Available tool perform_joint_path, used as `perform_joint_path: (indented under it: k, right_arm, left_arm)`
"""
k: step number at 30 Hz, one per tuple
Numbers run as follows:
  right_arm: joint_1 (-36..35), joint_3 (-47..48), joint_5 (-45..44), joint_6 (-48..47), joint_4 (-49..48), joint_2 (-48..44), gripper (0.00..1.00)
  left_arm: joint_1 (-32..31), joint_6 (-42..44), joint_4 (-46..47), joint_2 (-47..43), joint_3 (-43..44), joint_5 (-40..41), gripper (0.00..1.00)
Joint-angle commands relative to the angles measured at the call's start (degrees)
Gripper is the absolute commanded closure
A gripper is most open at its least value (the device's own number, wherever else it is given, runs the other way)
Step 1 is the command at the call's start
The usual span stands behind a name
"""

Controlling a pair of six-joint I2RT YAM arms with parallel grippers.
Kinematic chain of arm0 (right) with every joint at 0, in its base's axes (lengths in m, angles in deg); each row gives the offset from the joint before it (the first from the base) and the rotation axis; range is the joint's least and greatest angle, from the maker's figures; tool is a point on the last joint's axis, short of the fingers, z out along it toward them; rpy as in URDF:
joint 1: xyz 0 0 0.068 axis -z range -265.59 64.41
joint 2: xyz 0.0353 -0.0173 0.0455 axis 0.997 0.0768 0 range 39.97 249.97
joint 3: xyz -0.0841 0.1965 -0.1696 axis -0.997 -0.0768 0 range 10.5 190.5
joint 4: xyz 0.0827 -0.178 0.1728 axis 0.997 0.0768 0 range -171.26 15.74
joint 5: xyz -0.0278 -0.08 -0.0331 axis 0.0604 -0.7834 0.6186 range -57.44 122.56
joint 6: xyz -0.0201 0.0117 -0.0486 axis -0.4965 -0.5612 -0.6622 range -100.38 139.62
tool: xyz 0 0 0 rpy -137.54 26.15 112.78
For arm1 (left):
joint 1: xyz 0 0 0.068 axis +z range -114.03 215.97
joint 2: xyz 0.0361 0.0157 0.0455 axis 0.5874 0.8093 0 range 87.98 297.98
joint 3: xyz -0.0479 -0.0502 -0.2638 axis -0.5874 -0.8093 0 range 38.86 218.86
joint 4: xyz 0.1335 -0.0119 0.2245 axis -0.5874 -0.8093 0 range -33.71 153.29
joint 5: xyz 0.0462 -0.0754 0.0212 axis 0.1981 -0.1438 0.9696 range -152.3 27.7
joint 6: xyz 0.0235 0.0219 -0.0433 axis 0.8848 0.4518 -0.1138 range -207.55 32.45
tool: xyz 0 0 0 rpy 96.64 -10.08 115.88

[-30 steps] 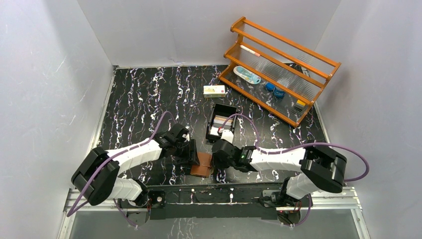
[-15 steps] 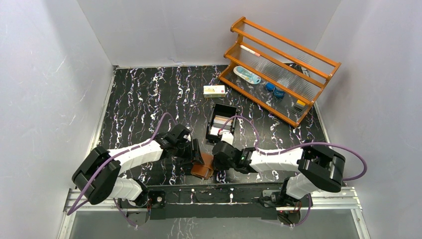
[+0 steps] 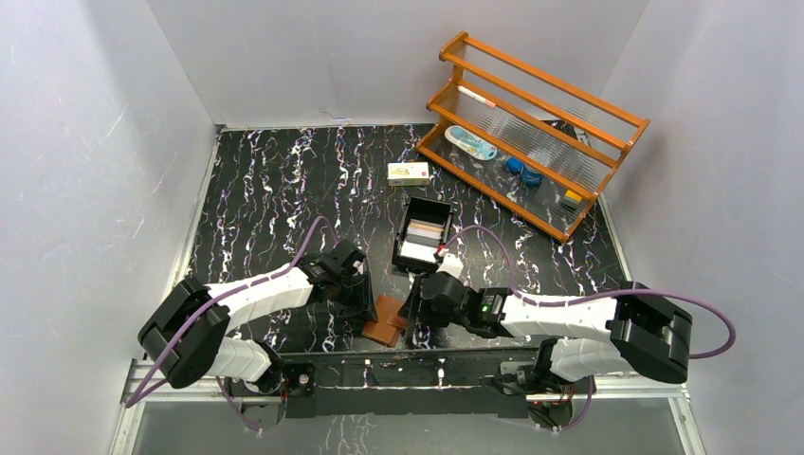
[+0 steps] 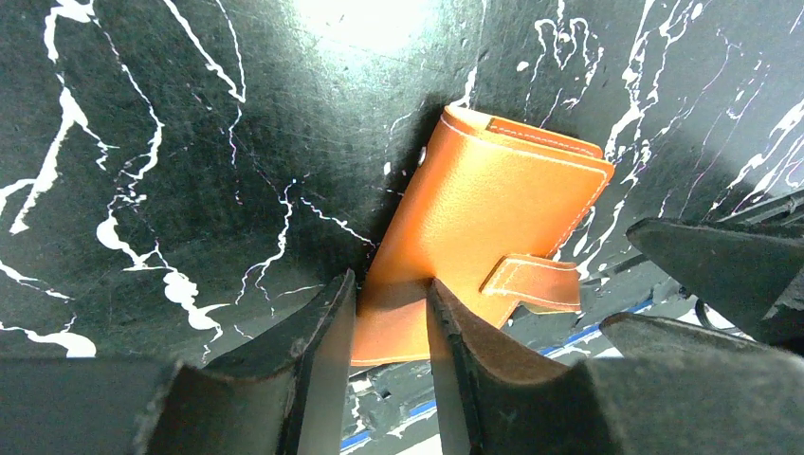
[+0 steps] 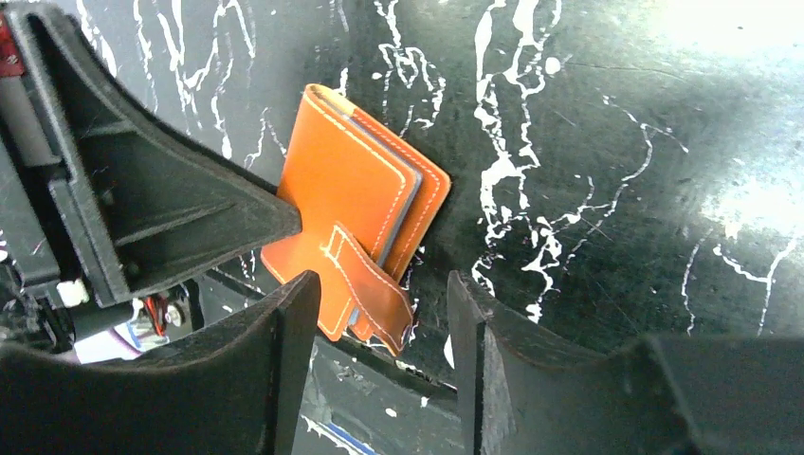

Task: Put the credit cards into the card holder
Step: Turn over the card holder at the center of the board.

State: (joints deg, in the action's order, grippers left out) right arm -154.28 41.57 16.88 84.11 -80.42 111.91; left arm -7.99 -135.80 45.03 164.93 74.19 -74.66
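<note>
Credit cards (image 3: 424, 242) in tray (image 3: 429, 202) overhead only; left end effector (image 4: 391, 294), right end effector (image 5: 384, 282) apart.

Closed card holder (image 4: 479, 237), left hand (image 4: 389, 327) over corner

1 ea: card holder (image 3: 384, 323), tray (image 3: 399, 243), rack (image 3: 550, 142), carton (image 3: 408, 172)

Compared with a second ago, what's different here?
The right arm shifted slightly to its right, uncovering more of the black tray and its credit cards. The right gripper now stands open beside the card holder. The left gripper jaws narrowed over the holder's edge, grip unclear. Holder roughly in place; tray, rack and carton unchanged.
</note>
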Motion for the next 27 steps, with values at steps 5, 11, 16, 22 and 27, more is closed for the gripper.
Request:
perform_joint_path:
  k: [5, 11, 16, 22, 27]
  right_arm:
    - [-0.5, 5.1, -5.4, 12.8, 4.0, 6.9, 0.35]
    - [-1.6, 8.5, -6.8, 15.4, 6.1, 13.8, 0.35]
    - [-1.8, 3.8, -3.9, 12.9, -8.1, 13.5, 0.4]
    - [-1.7, -0.3, -0.3, 7.6, -21.8, 11.0, 0.59]
    - [-1.7, -4.1, -0.4, 6.2, -27.2, 8.4, 0.81]
  left_arm:
    - [-0.7, -0.3, -2.6, -0.1, -0.3, 1.5, 0.69]
    - [-0.7, -0.6, -1.6, -0.7, -1.1, 1.0, 0.7]
    - [-0.7, -0.9, 0.2, -0.1, -2.2, -0.2, 0.71]
    - [-0.7, -1.5, 1.2, -1.0, -2.8, 0.1, 0.73]
    - [-0.7, -2.5, 2.7, -2.3, -4.0, 0.4, 0.73]
